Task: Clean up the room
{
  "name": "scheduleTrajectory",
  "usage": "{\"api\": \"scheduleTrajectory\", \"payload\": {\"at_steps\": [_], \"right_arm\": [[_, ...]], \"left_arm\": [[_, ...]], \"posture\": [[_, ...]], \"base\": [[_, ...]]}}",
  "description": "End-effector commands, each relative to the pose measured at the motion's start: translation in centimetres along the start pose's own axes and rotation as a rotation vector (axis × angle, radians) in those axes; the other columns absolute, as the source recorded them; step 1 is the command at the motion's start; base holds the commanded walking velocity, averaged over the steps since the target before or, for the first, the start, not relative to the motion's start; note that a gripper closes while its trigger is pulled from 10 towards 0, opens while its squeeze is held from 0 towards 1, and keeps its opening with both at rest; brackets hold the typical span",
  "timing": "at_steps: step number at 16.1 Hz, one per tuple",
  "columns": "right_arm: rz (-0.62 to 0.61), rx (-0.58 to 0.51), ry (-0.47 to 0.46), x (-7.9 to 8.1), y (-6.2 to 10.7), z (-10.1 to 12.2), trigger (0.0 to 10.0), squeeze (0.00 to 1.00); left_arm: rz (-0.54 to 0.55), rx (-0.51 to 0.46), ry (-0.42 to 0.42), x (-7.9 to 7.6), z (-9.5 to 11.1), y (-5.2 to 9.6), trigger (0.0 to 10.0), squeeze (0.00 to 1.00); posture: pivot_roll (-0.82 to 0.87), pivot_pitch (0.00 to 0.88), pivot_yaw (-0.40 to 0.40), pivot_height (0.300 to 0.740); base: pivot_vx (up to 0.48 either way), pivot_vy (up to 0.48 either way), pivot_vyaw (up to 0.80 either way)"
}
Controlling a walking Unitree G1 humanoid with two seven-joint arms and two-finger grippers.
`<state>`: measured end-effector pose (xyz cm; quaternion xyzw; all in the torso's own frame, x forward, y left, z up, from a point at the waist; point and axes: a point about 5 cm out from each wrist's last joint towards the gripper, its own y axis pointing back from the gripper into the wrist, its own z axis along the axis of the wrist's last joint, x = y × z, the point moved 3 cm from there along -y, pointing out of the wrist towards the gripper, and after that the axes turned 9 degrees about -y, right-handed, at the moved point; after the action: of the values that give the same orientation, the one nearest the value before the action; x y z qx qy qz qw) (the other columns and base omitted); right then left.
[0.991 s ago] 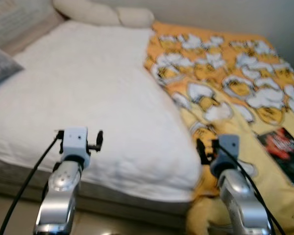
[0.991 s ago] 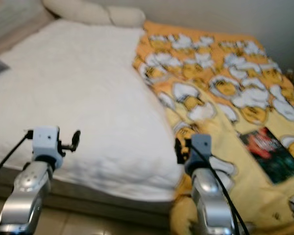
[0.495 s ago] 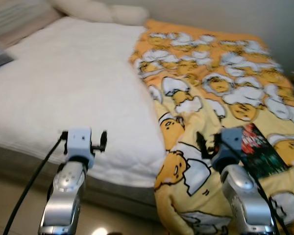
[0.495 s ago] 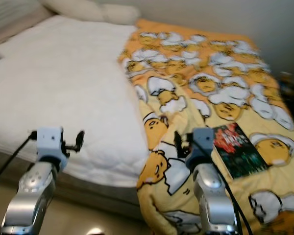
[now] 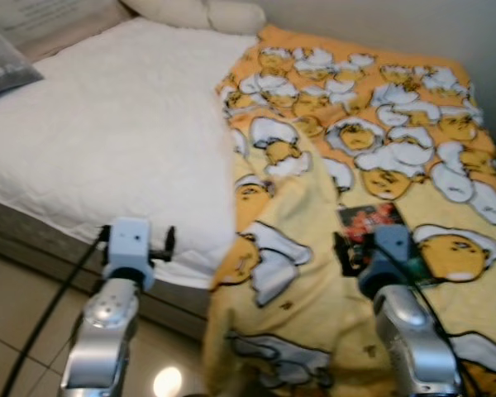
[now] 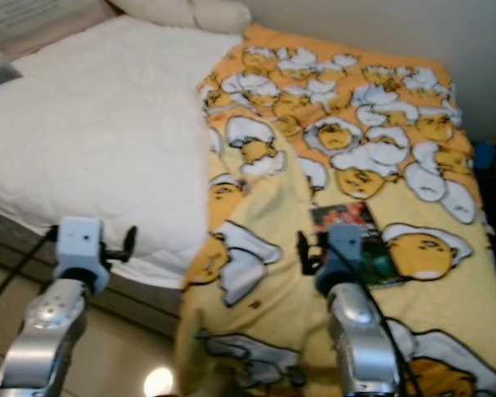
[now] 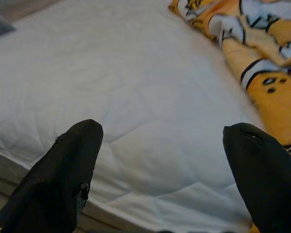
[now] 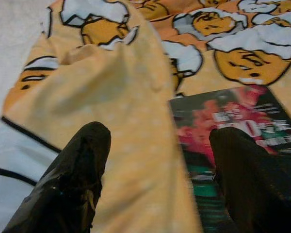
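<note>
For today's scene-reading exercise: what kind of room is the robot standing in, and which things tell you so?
Most likely a bedroom. A bed with a white quilted cover, pillows at its head and a yellow cartoon-print blanket with a book lying on it.

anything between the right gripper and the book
Nothing. In the right wrist view the open right gripper hangs with its right finger over the book, which lies flat on the blanket.

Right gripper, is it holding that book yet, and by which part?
Nothing is held. The right gripper is open above the book on the blanket.
</note>
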<state>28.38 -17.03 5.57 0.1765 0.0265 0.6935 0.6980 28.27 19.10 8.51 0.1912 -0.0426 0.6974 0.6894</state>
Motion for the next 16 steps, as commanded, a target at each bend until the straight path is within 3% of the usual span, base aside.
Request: {"api": "scheduleTrajectory", "payload": {"at_steps": [1,4,7,10,16], "right_arm": [[-0.029,-0.008,-0.009,-1.1,0.0,0.2,10.0,0.0],[0.042,-0.003,0.017,0.2,0.2,0.0,10.0,0.0],[0.028,0.005,-0.001,0.1,0.1,-0.4,10.0,0.0],[0.086,0.027,0.011,0.4,0.2,-0.7,10.0,0.0],[0.123,0.042,0.014,0.7,-0.3,-0.9,10.0,0.0]], "left_arm": [[-0.019,-0.018,-0.005,-0.6,0.6,0.0,10.0,0.94],[-0.02,-0.019,-0.013,-0.3,0.5,-0.2,10.0,0.95],[-0.042,-0.026,-0.022,-0.9,0.6,-0.2,10.0,0.94],[-0.068,-0.025,-0.042,-1.1,0.6,-0.2,10.0,0.86],[-0.106,-0.043,-0.08,-1.6,0.8,-0.3,10.0,0.85]], "posture": [[0.12,0.0,0.018,0.74],[0.1,0.0,0.032,0.74],[0.11,0.0,0.034,0.74],[0.12,0.0,0.036,0.74],[0.12,0.0,0.051,0.74]], "base": [[0.0,-0.48,0.0],[0.0,-0.48,0.67],[0.0,-0.48,0.53],[0.0,0.0,0.0],[0.0,0.0,0.0]]}}
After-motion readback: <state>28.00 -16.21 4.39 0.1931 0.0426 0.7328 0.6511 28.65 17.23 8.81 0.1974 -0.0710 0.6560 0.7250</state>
